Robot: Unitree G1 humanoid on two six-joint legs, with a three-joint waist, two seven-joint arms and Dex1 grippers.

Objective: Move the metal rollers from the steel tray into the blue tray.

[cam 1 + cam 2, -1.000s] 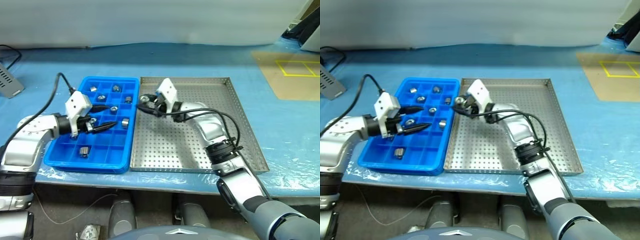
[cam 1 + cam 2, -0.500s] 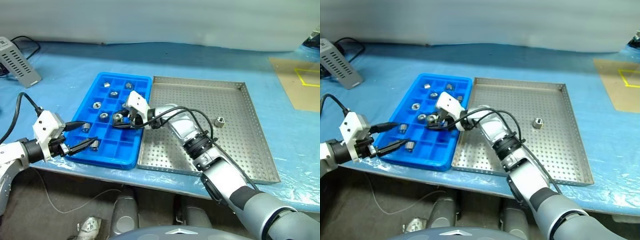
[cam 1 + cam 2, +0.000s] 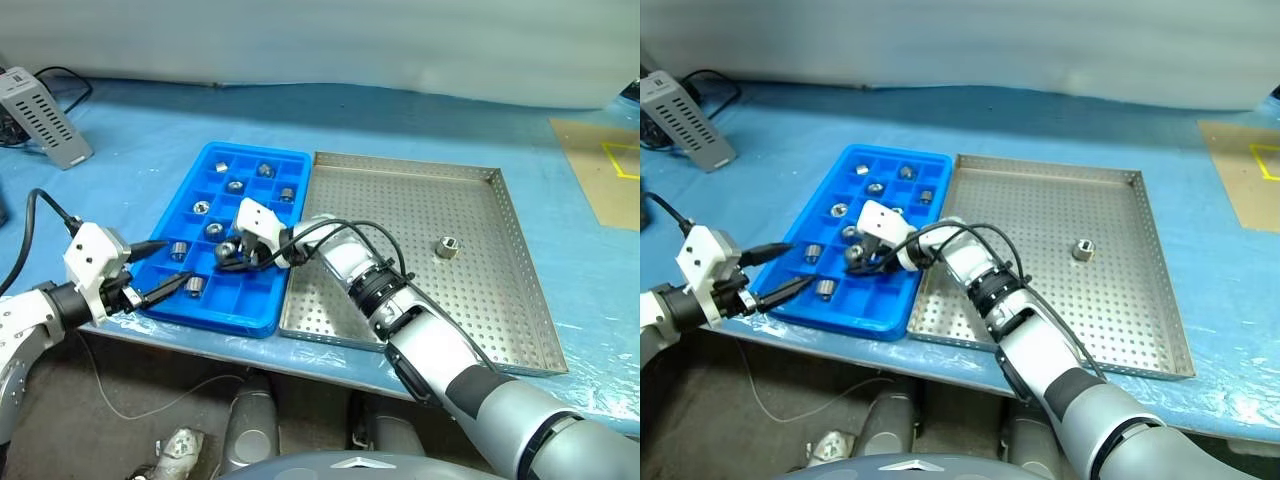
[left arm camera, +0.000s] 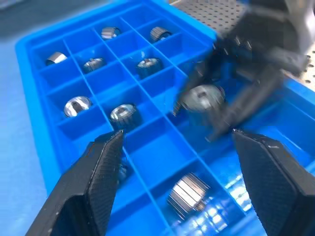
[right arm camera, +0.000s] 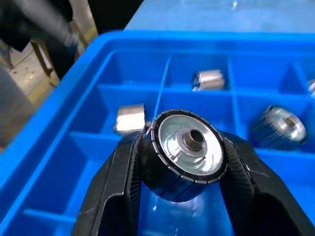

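Metal rollers (image 3: pixel 201 207) lie scattered in compartments of the blue tray (image 3: pixel 170 314). At its left edge, the left gripper (image 3: pixel 165 270) hovers with fingers spread, holding nothing. Over the tray's middle, the right gripper (image 3: pixel 228 258) is clamped on one roller (image 5: pixel 186 153). To the right, the steel tray (image 3: pixel 520 240) holds one last roller (image 3: pixel 449 246).

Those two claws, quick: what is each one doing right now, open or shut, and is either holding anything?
Left gripper: jaws open, empty, by the blue tray's near edge.
Right gripper: jaws shut on a metal roller, over the blue tray.
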